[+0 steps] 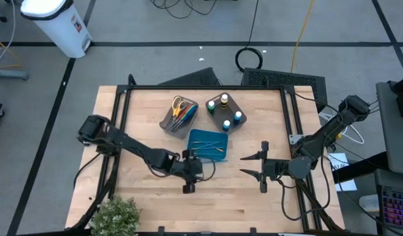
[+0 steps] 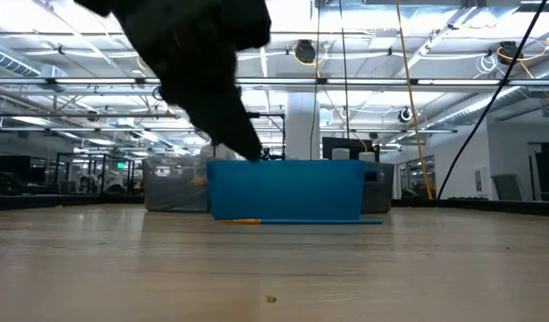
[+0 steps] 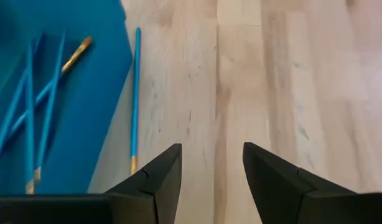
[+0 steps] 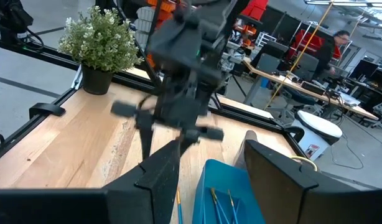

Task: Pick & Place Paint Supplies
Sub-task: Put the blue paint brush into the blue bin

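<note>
A teal tray [image 1: 208, 144] lies mid-table with several thin blue brushes [image 3: 35, 99] in it. One blue brush [image 3: 135, 99] lies on the wood along the tray's near edge. Behind the tray stand two grey-brown bins, one with scissors [image 1: 180, 108], one with white-capped paint bottles [image 1: 226, 110]. My left gripper [image 1: 200, 168] [image 3: 213, 149] is open just near of the tray, tilted down over bare wood on the near side of that loose brush, with nothing between its fingers. My right gripper [image 1: 249, 165] [image 4: 209, 152] hangs open and level farther right, pointing at the tray.
A potted plant [image 1: 116, 216] stands at the table's near left corner. Black frame rails [image 1: 123, 105] run along the table's sides and far edge. Bare wood lies between the two grippers and along the near edge.
</note>
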Robot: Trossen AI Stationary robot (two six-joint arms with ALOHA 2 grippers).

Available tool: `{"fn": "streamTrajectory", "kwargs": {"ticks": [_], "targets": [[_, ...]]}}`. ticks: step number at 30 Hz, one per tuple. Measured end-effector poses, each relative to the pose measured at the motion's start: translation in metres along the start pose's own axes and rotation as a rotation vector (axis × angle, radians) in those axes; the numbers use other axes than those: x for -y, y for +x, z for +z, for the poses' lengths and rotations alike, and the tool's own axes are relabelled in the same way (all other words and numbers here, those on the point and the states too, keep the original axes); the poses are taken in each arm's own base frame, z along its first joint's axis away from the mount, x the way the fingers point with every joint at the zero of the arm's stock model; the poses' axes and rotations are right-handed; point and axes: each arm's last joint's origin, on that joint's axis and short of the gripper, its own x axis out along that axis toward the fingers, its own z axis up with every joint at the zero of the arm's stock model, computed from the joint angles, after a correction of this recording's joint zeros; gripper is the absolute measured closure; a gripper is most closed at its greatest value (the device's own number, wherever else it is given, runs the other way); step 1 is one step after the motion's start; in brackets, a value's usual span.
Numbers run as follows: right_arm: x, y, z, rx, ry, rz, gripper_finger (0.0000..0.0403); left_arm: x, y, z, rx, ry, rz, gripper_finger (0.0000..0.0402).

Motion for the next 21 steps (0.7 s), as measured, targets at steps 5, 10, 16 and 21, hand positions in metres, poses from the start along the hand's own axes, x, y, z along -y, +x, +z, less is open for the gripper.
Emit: {"fn": "streamTrajectory", "kwargs": {"ticks": [5, 10, 16, 21], "targets": [[0.000, 0.000, 0.000, 0.001, 0.005, 0.000, 0.0232, -0.001, 0.028, -0.014, -0.056, 0.047, 0.037, 0.0222], [0.000, 0.000, 0.000, 0.000, 0.004, 0.000, 0.0232, -0.011, 0.044, -0.024, -0.123, 0.031, 0.088, 0.0222], [0.000, 0.000, 0.000, 0.000, 0.004, 0.001, 0.0232, -0.017, 0.046, -0.024, -0.138, 0.005, 0.095, 0.0222], [0.000, 0.000, 0.000, 0.000, 0.003, 0.002, 0.0232, -0.017, 0.043, -0.022, -0.125, 0.053, 0.106, 0.0222]]}}
